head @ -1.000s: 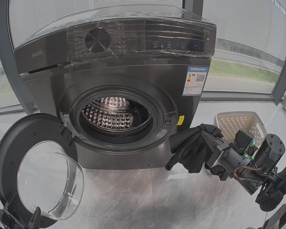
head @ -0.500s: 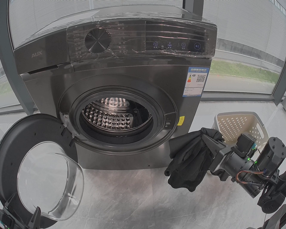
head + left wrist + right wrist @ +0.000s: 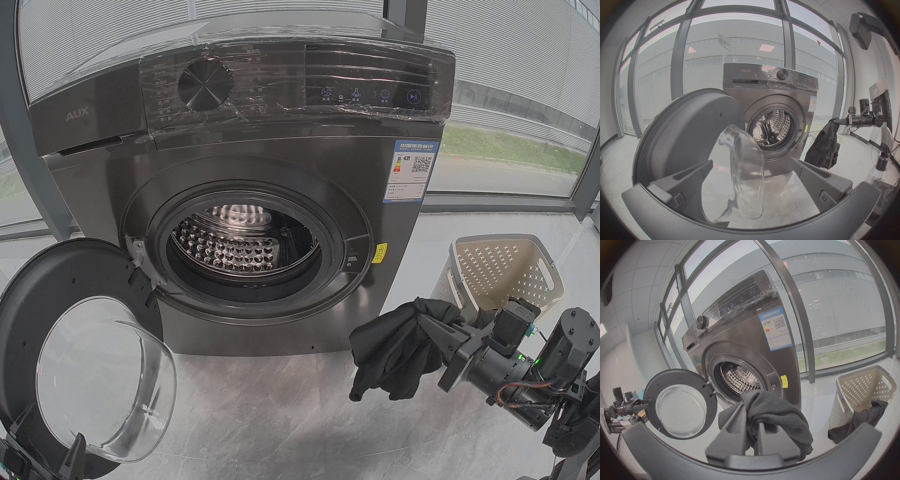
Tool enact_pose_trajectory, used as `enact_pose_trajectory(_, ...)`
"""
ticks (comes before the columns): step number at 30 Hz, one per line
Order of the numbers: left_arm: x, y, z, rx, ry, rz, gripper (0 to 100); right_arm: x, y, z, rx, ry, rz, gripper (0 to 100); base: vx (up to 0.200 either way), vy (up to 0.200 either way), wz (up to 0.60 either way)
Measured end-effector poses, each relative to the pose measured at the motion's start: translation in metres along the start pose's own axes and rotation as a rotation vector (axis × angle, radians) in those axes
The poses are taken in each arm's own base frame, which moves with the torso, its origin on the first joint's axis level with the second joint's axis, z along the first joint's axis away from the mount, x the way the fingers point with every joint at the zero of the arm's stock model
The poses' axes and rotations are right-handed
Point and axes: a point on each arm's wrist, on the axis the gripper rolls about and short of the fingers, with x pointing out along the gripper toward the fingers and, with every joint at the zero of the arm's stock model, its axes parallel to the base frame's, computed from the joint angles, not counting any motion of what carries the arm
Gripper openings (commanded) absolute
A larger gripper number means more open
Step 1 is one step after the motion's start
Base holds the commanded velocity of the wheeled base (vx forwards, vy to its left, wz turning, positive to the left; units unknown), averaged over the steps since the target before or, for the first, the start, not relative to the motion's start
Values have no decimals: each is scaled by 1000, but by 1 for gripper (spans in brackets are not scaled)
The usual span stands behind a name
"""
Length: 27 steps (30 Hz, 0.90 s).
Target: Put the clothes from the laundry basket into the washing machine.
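My right gripper (image 3: 432,326) is shut on a black garment (image 3: 392,355) that hangs above the floor, to the right of the washing machine (image 3: 250,150) and in front of the beige laundry basket (image 3: 507,267). In the right wrist view the fingers (image 3: 732,427) pinch the cloth (image 3: 775,413), and another dark garment (image 3: 861,421) hangs over the basket's (image 3: 865,387) rim. The machine's drum (image 3: 244,247) is open and its round door (image 3: 75,337) is swung out to the left. My left gripper (image 3: 750,162) stands open low beside that door, holding nothing.
Glass window walls stand behind and to the right of the machine. Grey floor (image 3: 300,412) stretches in front of the drum opening. The door's clear glass bowl (image 3: 106,381) bulges out toward me at the lower left.
My right gripper has sunk lower and drawn slightly back with the black garment, which now hangs nearer the floor. The left arm and the door have stayed still.
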Motion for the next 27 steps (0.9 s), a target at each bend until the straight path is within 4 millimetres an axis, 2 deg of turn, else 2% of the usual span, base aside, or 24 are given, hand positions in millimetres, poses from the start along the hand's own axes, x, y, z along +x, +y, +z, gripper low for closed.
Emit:
enact_pose_trajectory(4,0,0,0,8,0,-10,100,-6,-2,-4,1,26,5,0,0,0,0)
enact_pose_trajectory(11,0,-1,4,25,-34,-35,100,-5,3,-5,-4,34,63,0,0,0,0)
enact_pose_trajectory(14,-5,-2,18,27,-90,-92,100,-4,9,-5,-1,34,97,0,0,0,0)
enact_pose_trajectory(17,-10,-5,30,36,-121,-219,100,0,19,-4,4,19,141,0,0,0,0)
enact_pose_trajectory(22,-11,-9,51,55,-119,-393,100,15,39,1,20,-26,208,0,0,0,0)
enact_pose_trajectory(27,8,-11,74,68,-56,-481,100,43,58,6,42,-77,249,0,0,0,0)
